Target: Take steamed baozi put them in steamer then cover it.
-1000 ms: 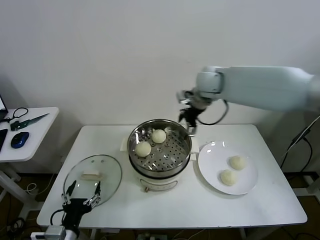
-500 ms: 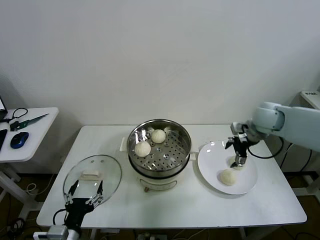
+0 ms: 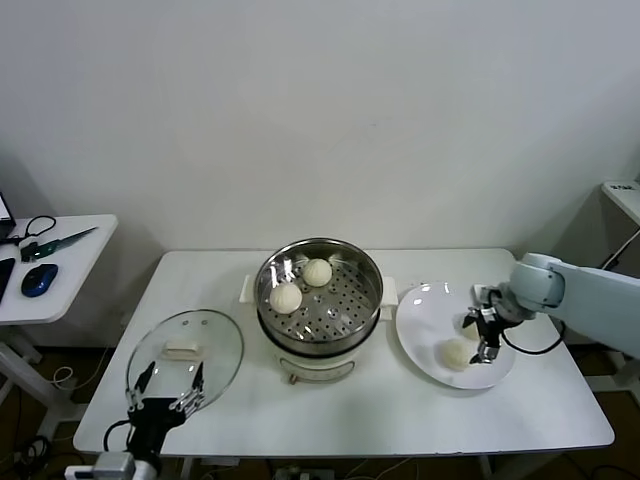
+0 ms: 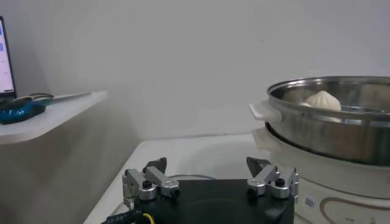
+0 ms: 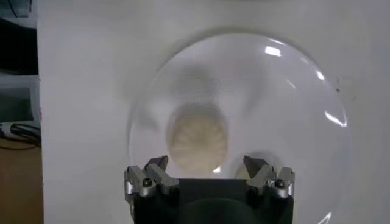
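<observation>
The steel steamer stands mid-table on its cream base and holds two baozi. Two more baozi lie on the white plate to its right: one in plain sight, the other partly behind my right gripper. That gripper hangs open low over the plate. In the right wrist view a baozi lies just ahead of the open right gripper, not between the fingers. The glass cover rests flat at the front left. My left gripper waits open at the cover's near edge.
A side table with a mouse and cables stands left of the work table. In the left wrist view the steamer rises ahead of the open left gripper, a baozi showing over its rim.
My right arm has swung from behind the steamer's rim over to the plate and come down close to the baozi there. The left arm and cover have stayed put.
</observation>
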`<act>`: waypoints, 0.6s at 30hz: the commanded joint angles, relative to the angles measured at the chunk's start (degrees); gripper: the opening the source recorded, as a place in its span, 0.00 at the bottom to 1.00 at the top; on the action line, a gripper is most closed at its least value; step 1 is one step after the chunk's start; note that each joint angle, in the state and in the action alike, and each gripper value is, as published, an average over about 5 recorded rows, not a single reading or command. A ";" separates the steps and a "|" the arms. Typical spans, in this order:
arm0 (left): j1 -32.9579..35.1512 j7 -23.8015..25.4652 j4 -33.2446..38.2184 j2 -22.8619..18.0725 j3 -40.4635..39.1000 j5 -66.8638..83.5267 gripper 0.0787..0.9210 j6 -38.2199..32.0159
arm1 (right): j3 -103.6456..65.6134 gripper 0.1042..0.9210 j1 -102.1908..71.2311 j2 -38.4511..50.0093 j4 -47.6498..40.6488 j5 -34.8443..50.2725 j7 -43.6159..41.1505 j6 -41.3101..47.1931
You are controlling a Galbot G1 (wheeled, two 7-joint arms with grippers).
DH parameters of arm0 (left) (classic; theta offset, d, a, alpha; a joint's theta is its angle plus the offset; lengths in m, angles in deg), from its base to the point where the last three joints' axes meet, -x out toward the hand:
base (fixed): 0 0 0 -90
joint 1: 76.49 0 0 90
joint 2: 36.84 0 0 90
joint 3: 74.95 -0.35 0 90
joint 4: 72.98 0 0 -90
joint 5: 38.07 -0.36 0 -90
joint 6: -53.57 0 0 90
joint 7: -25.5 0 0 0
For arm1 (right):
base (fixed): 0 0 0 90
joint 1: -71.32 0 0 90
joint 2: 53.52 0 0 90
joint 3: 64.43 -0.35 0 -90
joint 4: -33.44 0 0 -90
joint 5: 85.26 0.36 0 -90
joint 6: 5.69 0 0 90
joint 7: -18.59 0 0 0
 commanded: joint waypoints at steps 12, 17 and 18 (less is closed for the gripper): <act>0.29 0.02 -0.02 0.19 0.27 -0.09 0.88 0.01 | -4.83 0.86 -6.22 -3.31 -3.22 -0.95 -0.11 0.43; 0.20 0.04 0.15 0.16 -0.01 -0.23 0.88 0.10 | -3.31 0.75 -4.56 -3.05 -2.89 -1.28 -0.53 0.44; 0.19 0.04 0.17 0.15 -0.09 -0.28 0.88 0.11 | -3.09 0.74 -4.20 -3.04 -2.91 -1.36 -0.59 0.43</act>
